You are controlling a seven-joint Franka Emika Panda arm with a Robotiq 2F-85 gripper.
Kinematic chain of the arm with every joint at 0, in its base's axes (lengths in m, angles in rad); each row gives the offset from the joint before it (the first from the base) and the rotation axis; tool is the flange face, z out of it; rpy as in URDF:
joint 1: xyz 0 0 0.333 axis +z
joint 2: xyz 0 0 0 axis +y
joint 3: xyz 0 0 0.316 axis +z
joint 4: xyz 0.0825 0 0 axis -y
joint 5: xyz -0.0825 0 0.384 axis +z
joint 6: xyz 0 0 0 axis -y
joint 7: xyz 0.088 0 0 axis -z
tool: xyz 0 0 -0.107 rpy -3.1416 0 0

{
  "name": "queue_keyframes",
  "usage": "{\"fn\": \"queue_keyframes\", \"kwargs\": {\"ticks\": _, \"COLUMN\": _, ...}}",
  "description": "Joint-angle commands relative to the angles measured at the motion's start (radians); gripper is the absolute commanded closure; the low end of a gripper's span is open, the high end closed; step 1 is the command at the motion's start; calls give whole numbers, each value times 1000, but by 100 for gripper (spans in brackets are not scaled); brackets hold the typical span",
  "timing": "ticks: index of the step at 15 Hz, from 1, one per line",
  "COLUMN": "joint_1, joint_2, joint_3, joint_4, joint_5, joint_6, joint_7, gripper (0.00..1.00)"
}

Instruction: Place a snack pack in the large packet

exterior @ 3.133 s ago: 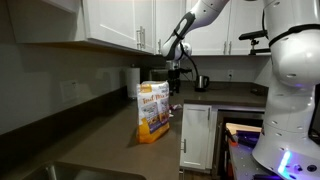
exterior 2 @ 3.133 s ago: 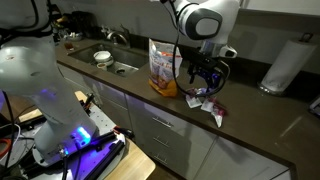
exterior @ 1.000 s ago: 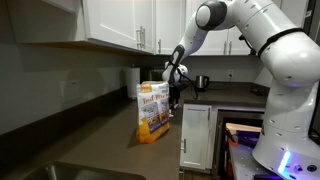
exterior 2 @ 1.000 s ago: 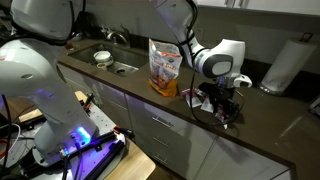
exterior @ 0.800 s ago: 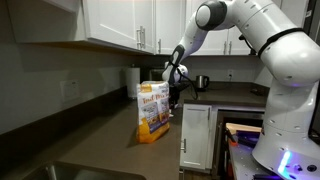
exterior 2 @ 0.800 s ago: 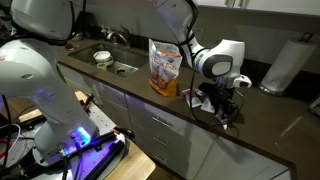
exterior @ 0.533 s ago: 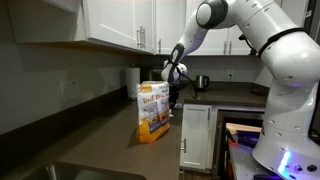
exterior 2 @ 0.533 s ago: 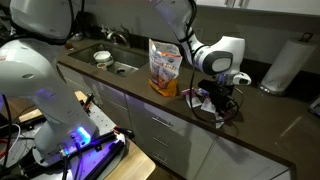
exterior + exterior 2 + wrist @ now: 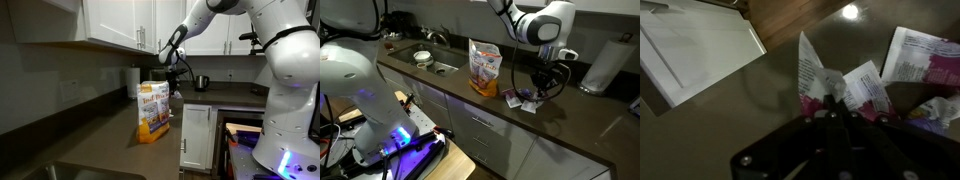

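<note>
In an exterior view [image 9: 175, 80] the gripper hangs above the dark counter [image 9: 110, 140], just past the large packet [image 9: 152, 110], which stands upright near the edge; in the exterior view showing the sink, the large packet [image 9: 485, 66] stands apart from the gripper [image 9: 546, 88], with loose packs [image 9: 528, 102] lying beneath it; wrist view: jaws pinching a crumpled snack pack [image 9: 830, 85], another pack [image 9: 925, 55] lying flat beyond.

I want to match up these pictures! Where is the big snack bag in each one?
In an exterior view: large packet upright at centre, on the counter.
In an exterior view: large packet upper middle, right of the sink.
Wrist view: not in it.
Shared landmark: the dark counter.
</note>
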Motion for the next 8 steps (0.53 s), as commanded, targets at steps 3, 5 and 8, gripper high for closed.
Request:
{"fn": "queue_keyframes", "kwargs": {"ticks": 3, "joint_1": 10, "joint_2": -168, "joint_3": 18, "joint_4": -13, "joint_5": 5, "joint_6": -186, "joint_7": -38, "gripper": 100}}
{"fn": "queue_keyframes", "kwargs": {"ticks": 5, "joint_1": 15, "joint_2": -216, "joint_3": 26, "joint_4": -15, "joint_5": 17, "joint_6": -241, "joint_7": -55, "gripper": 100}}
{"fn": "queue_keyframes", "kwargs": {"ticks": 8, "joint_1": 21, "joint_2": -287, "joint_3": 38, "joint_4": -27, "joint_5": 45, "joint_6": -306, "joint_7": -105, "gripper": 100}}
